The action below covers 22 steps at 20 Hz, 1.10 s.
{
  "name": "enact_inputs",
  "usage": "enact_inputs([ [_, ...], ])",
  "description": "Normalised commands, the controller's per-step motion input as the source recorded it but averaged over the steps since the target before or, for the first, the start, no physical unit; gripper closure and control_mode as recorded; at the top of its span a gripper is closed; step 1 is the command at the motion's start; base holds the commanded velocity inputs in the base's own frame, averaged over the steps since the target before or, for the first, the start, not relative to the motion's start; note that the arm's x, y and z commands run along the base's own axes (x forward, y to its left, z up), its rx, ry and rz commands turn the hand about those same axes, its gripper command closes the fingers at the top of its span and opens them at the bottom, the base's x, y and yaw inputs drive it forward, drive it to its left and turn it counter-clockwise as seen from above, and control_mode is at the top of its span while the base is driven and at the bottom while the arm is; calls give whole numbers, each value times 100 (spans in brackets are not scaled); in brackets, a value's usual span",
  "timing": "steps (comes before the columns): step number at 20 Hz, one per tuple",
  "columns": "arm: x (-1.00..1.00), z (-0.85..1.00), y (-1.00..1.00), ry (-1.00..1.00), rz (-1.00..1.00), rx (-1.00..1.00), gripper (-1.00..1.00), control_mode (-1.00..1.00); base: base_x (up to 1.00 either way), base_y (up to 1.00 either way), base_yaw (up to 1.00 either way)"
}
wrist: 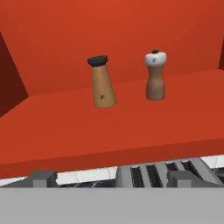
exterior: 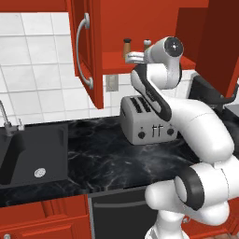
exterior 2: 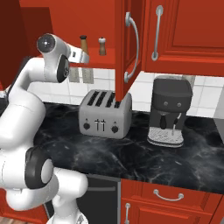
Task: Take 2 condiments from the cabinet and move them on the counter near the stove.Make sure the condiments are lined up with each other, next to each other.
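Two small wooden condiments stand upright on the red inner shelf (wrist: 65, 127) of the open cabinet (exterior: 86, 46). One has a dark cap (wrist: 101, 83) (exterior: 127, 46) (exterior 2: 83, 45); the other has a pale grey top (wrist: 155, 76) (exterior: 147, 45) (exterior 2: 102, 46). My gripper (wrist: 113, 179) (exterior: 133, 58) (exterior 2: 83, 57) hovers at the shelf's front edge, facing both mills and short of them. It is open, with nothing between its fingertips (wrist: 41, 178). Below lies the black counter (exterior: 107, 154). The stove is out of view.
A silver toaster (exterior: 144, 119) (exterior 2: 105, 113) sits on the counter directly under the shelf. The open cabinet door (exterior 2: 127, 48) hangs beside my hand. A dark coffee machine (exterior 2: 168, 111) stands to the right, and a black sink (exterior: 32, 154) lies at the left.
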Motion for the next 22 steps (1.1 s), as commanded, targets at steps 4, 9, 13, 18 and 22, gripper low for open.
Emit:
enact_inputs([
  [4, 35, 18, 0, 0, 2, 0, -100, -100, 0, 0, 0],
  [9, 33, 7, 0, 6, 2, -6, -100, -100, 0, 0, 0],
  [13, 30, 0, 0, 1, 0, -7, -100, -100, 0, 0, 0],
  [18, 33, 0, 0, 0, 0, -7, -100, -100, 0, 0, 0],
  [22, 25, 0, 4, 0, 0, -5, -100, -100, 0, 0, 0],
])
